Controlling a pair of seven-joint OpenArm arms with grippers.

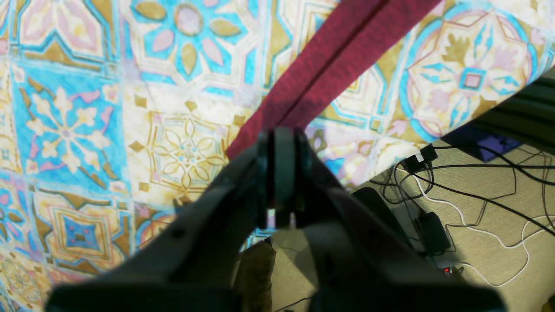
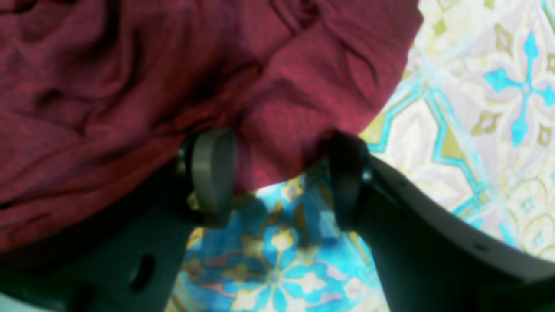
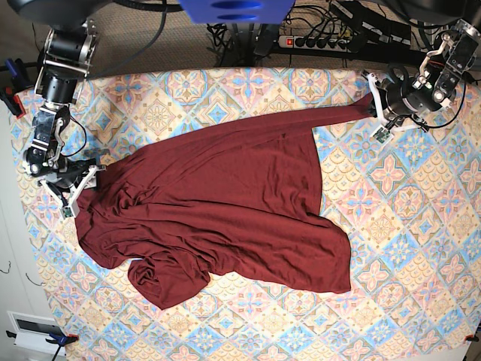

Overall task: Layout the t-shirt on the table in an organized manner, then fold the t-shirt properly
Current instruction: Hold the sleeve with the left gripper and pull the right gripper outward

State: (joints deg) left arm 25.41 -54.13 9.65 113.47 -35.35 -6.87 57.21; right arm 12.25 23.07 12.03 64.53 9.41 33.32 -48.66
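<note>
Tension explains the long maroon strip running toward the far edge of the counter: the left end effector is clamped shut on a corner of the t-shirt and holds it away from the main heap, so the fabric stretches into a narrow taut band, seen in the left wrist view as two folded layers meeting at the closed tips. The likely purpose is to draw one edge straight so the garment can be spread flat before any folding.

The right end effector sits at the opposite side, its jaws standing wide apart with a rumpled edge of the shirt lying between them and against the pale pad; it grips nothing yet, and appears placed to take that edge.

The t-shirt itself lies across the middle of the counter, bunched and creased, with a rolled lump near the front edge; layout is judged far from done.

The counter carries a cloth of pastel blue, pink and cream tiles with floral medallions. Beyond its edge, the floor shows beige carpet strewn with black and white cables, and a power strip lies behind the counter.
</note>
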